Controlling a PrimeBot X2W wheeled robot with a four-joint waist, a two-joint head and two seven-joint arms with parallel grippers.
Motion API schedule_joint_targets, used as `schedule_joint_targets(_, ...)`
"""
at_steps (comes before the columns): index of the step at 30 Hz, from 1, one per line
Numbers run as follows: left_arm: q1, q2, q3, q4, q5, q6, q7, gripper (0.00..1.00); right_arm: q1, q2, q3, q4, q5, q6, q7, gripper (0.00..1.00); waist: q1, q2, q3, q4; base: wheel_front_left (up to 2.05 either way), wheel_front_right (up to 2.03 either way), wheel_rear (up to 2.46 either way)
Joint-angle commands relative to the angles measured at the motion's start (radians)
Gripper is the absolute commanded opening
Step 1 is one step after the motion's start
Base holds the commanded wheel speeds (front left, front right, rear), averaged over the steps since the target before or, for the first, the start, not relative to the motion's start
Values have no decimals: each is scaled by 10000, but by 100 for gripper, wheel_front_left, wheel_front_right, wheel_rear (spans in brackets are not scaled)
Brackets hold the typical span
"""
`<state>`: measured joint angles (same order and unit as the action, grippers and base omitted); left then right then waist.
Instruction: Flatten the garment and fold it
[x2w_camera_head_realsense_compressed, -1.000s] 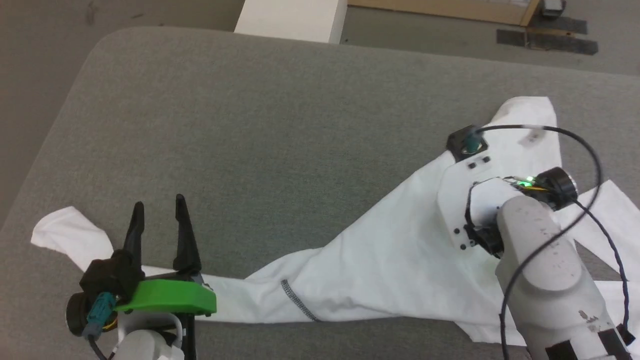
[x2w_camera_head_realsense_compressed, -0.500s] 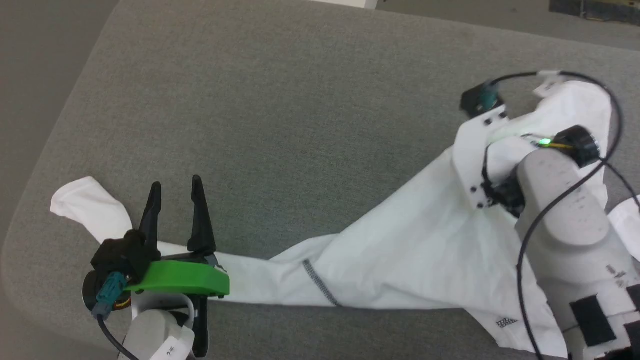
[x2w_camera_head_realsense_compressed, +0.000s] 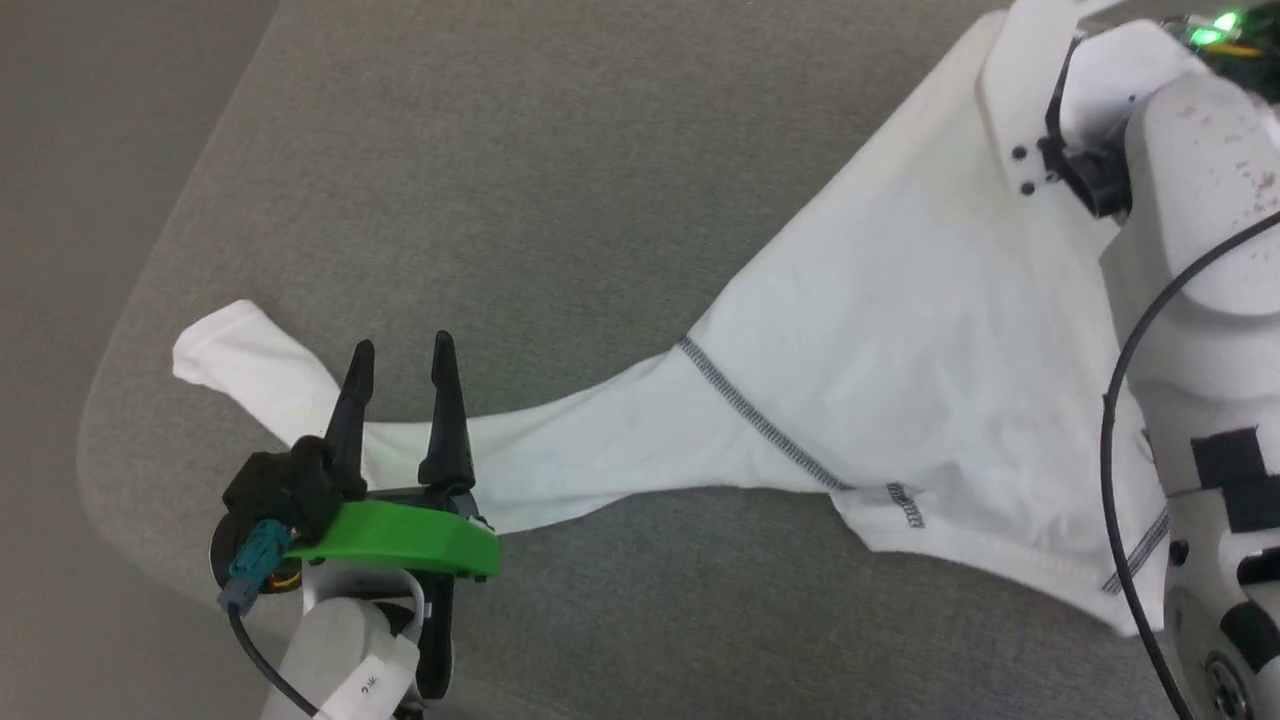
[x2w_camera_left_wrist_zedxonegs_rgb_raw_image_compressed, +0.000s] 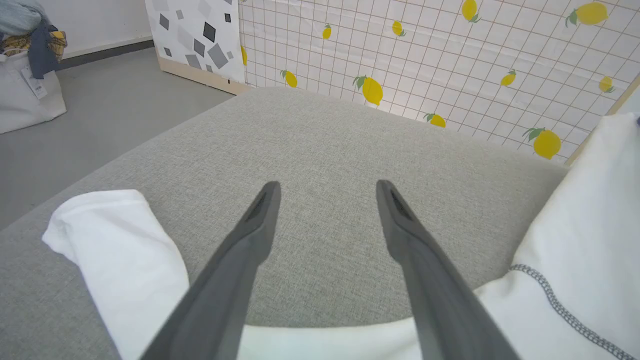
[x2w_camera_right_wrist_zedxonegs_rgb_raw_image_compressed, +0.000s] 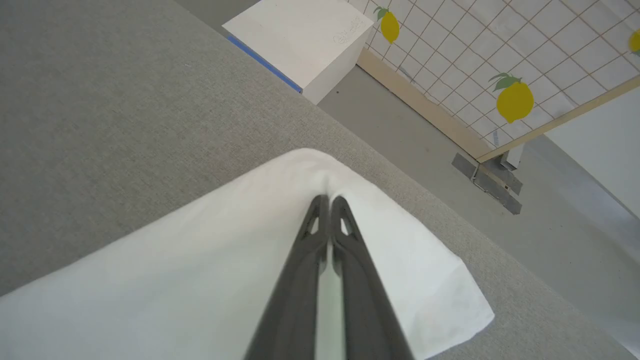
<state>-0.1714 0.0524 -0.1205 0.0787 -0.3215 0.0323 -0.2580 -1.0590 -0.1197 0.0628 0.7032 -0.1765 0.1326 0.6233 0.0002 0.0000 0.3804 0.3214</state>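
Allowing for head-cam shift vs 1 s ago, so judging by relations only.

Right gripper (x2w_camera_right_wrist_zedxonegs_rgb_raw_image_compressed: 330, 198): pinched fully shut on a corner of garment (x2w_camera_head_realsense_compressed: 900, 380), cloth puckered at the tips, white box (x2w_camera_right_wrist_zedxonegs_rgb_raw_image_compressed: 300, 40) beyond the cushion edge.

Left gripper (x2w_camera_head_realsense_compressed: 402, 340): spread wide, nothing held, poised over the sleeve (x2w_camera_head_realsense_compressed: 250, 350); contact w/ cloth unclear.

Garment: on grey cushion (x2w_camera_head_realsense_compressed: 500, 150), sleeve end near left corner, body running up to the right arm.

Changed: far more of zigzag seam (x2w_camera_head_realsense_compressed: 750, 415) on show than 1 s ago, torso panel broader & smoother. Sleeve now under left fingers' lower halves, not under the wrist mount.

Prob. meaning: body being drawn out from sleeve end, so flattening underway, fold not begun. Sleeve end still bent at an angle; likely left gripper's job next.
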Motion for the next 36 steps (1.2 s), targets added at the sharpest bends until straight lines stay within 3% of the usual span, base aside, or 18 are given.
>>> schedule_joint_targets(1, -165, -20, -43, 0, -75, 69, -37, 100, -278, -69, -184, 49, -226, -19, -290, 0, -2, 0, 210, 303, 0, 0, 0)
schedule_joint_targets(10, -169, -21, -170, 36, -163, 147, -37, 100, -686, 111, -1505, 398, -1525, -19, -1947, 0, -2, 0, 193, 414, 0, 0, 0)
schedule_joint_targets(11, -165, -21, -181, 58, -152, 148, -37, 100, -692, 147, -1627, 495, -1592, -19, -1980, 41, -2, 0, 149, 378, 0, 0, 0)
schedule_joint_targets(12, -169, -21, -188, 73, -152, 148, -37, 100, -719, 174, -1732, 614, -1680, -19, -2047, 100, -2, 0, 92, 332, 0, 0, 0)
schedule_joint_targets(17, -108, -21, -204, 203, -67, 105, -38, 100, -738, 457, -1993, 954, -1261, -19, -2843, 100, -2, 0, -463, 33, 0, 0, 0)
schedule_joint_targets(23, 250, -22, -17, 415, 282, -69, -38, 100, 24, 647, -1769, 649, 789, -19, -4975, 100, -2, 0, -1532, -587, 0, 0, 0)
schedule_joint_targets(30, 816, -22, 212, 532, 518, -191, -38, 100, 2941, 681, -1442, -1180, 3260, -19, -6672, 100, -2, 0, -2542, -1494, 0, 0, 0)
schedule_joint_targets(36, 1122, -22, 290, 520, 549, -170, -38, 100, 6198, 670, -1828, -3284, 3992, -19, -7163, 100, -2, 0, -2994, -2170, 0, 0, 0)
